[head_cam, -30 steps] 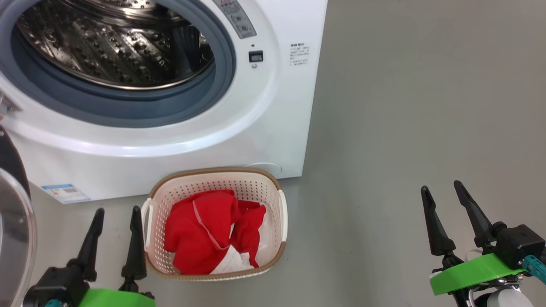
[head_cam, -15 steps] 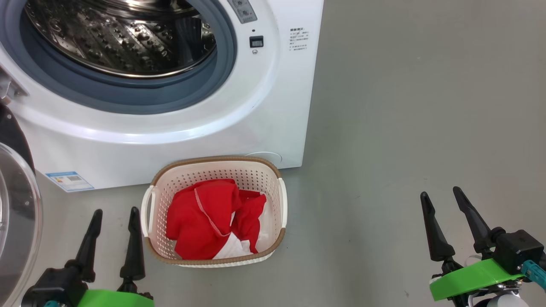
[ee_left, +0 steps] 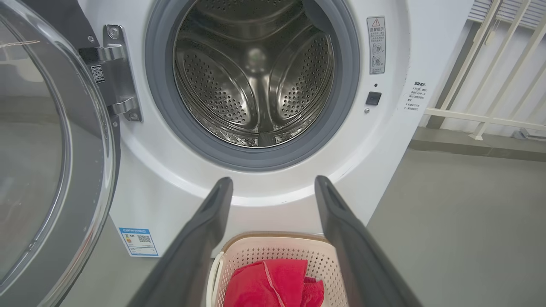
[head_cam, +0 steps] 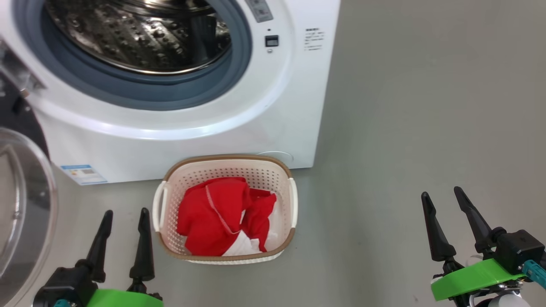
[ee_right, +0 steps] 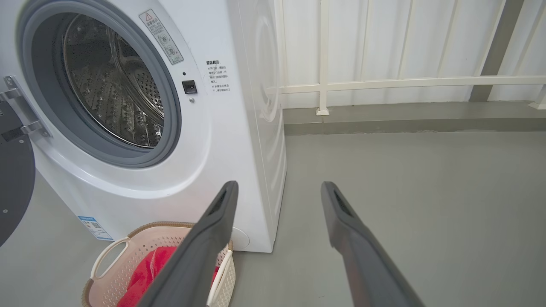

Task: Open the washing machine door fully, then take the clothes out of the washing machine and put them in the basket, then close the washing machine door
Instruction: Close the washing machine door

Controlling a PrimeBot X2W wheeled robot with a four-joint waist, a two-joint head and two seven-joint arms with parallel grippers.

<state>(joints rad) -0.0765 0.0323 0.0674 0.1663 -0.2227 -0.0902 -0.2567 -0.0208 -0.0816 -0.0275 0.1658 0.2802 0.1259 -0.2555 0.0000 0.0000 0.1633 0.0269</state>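
The white washing machine (head_cam: 281, 111) stands open, its steel drum (ee_left: 256, 76) holding no clothes that I can see. Its door (head_cam: 21, 204) with the clear glass bowl hangs swung out at the left (ee_left: 47, 162). On the floor before the machine sits the cream basket (head_cam: 164, 204) with red and white clothes (head_cam: 222, 215) in it; the same clothes (ee_left: 273, 283) show below the left fingers. My left gripper (head_cam: 124, 213) is open, just left of the basket. My right gripper (head_cam: 442, 192) is open, well right of it over bare floor.
Grey floor (head_cam: 418, 106) stretches to the right of the machine. A white railing (ee_right: 384, 81) and a low grey kerb run along the back wall. The swung-out door crowds the space left of my left arm.
The camera has swung left, so the machine, door and basket shifted right in the picture. Both grippers stay open and hold nothing.
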